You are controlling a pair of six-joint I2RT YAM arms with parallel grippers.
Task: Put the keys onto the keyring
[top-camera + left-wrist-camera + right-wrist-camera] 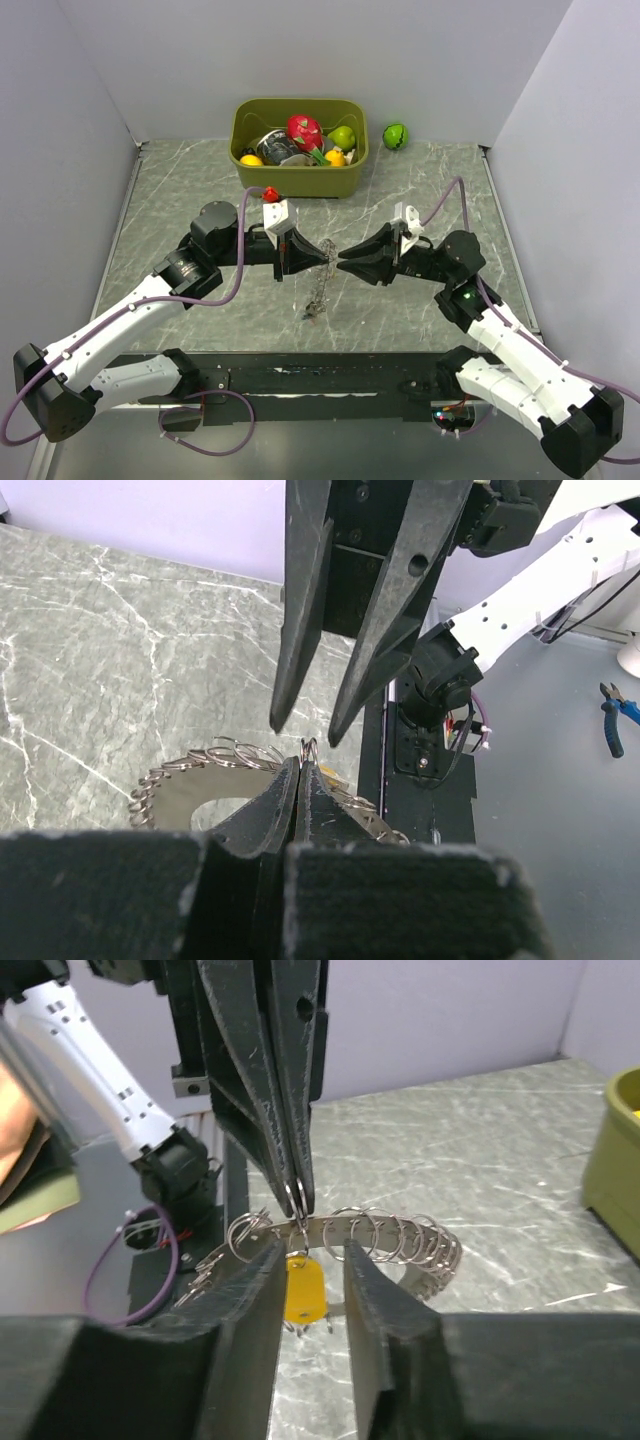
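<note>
The keyring [318,288] is a metal band strung with several small wire rings; it hangs from my left gripper [325,255] above the middle of the table. My left gripper [303,770] is shut on one small ring at the top of it [297,1196]. A yellow-headed key [303,1290] hangs under that ring. My right gripper [345,257] faces the left one tip to tip and is open; its fingertips [350,1252] stand either side of the yellow key without touching it. The band also shows in the left wrist view [170,802]. The other keys do not show clearly.
An olive bin [300,182] of toy fruits stands at the back centre. A green ball [396,135] lies to its right. A small red object [270,193] lies in front of the bin, near the left wrist. Grey walls close the sides.
</note>
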